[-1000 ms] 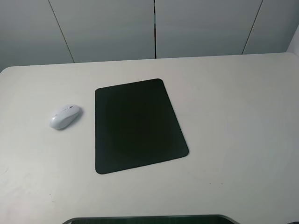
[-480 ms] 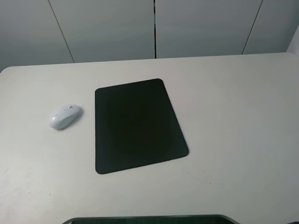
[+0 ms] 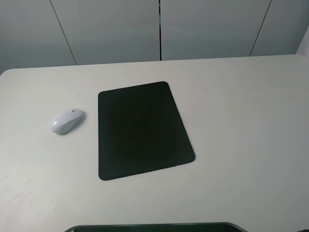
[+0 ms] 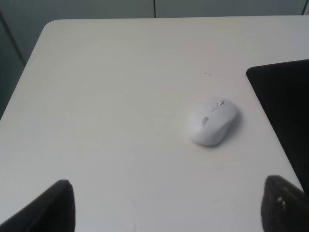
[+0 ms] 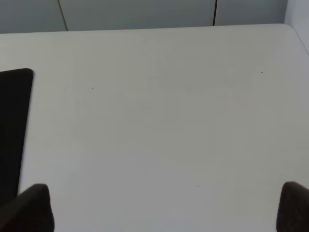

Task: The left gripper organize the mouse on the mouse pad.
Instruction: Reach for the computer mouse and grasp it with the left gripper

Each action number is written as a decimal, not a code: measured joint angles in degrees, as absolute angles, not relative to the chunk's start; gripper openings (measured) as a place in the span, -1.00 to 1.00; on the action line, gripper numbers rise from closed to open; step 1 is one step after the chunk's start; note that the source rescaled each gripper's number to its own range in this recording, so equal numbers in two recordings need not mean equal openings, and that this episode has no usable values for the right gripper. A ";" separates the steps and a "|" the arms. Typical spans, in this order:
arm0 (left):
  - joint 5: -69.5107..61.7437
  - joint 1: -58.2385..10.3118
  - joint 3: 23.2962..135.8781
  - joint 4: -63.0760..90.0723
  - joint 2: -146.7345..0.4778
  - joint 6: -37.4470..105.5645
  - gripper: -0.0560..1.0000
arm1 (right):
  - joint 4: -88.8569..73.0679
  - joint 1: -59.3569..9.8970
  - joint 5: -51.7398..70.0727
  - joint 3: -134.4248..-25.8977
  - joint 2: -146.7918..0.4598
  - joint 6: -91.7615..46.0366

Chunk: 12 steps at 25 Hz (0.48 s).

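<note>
A small white mouse (image 3: 67,120) lies on the white table, a short way left of the black mouse pad (image 3: 141,129), apart from it. The left wrist view shows the same mouse (image 4: 213,120) ahead of my left gripper (image 4: 164,212), with a corner of the pad (image 4: 285,104) beside it. That gripper's two black fingertips (image 4: 46,210) stand wide apart with nothing between them. In the right wrist view my right gripper (image 5: 164,208) is open too, over bare table, with the pad's edge (image 5: 12,121) to one side. Neither arm shows in the exterior high view.
The white table (image 3: 241,111) has rounded corners and ends at grey wall panels (image 3: 159,29) behind. A dark curved edge (image 3: 154,227) runs along the table's near side.
</note>
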State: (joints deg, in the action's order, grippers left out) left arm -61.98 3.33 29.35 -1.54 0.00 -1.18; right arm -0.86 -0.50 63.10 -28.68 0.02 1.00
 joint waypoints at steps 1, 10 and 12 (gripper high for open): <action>-61.98 3.33 29.35 -1.54 0.00 -1.18 0.91 | -0.86 -0.50 63.10 -28.68 0.02 1.00; -61.98 3.33 29.35 -1.54 0.00 -1.18 0.91 | -0.86 -0.50 63.10 -28.68 0.02 1.00; -61.98 3.33 29.35 -1.54 0.00 -1.18 0.91 | -0.86 -0.50 63.10 -28.68 0.02 1.00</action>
